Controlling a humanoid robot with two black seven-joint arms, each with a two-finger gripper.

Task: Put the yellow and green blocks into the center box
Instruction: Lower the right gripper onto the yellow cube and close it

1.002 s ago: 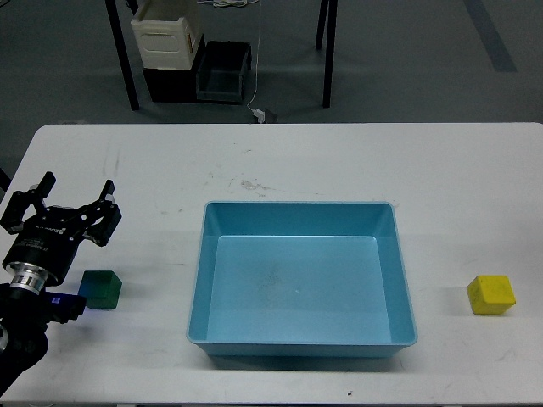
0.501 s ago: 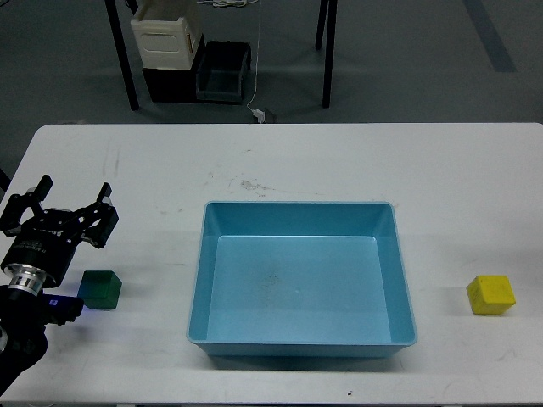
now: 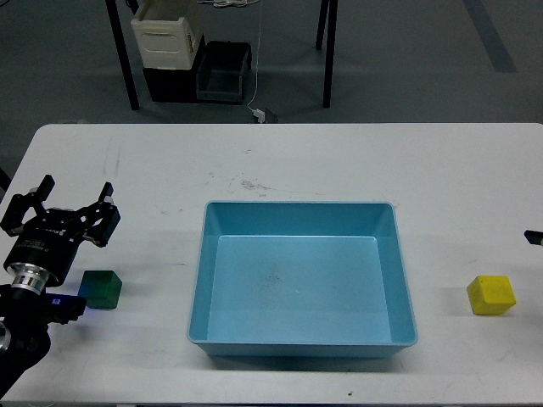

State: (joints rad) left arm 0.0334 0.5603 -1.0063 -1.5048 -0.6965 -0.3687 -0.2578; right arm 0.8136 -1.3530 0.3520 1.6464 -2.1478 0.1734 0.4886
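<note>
Left gripper [image 3: 59, 203] spread wide, empty, raised behind green block [image 3: 102, 289]

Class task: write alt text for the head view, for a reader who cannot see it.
An empty blue box sits mid-table, a green block to its left and a yellow block to its right. The left gripper hovers open beyond the green block.

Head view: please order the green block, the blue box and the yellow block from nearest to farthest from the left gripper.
Measured from the left gripper, which is open at the table's left edge:
1. Green block, just below and right of the gripper, on the table's left side.
2. Blue box, in the table's center.
3. Yellow block, far on the right side, beyond the box.
</note>
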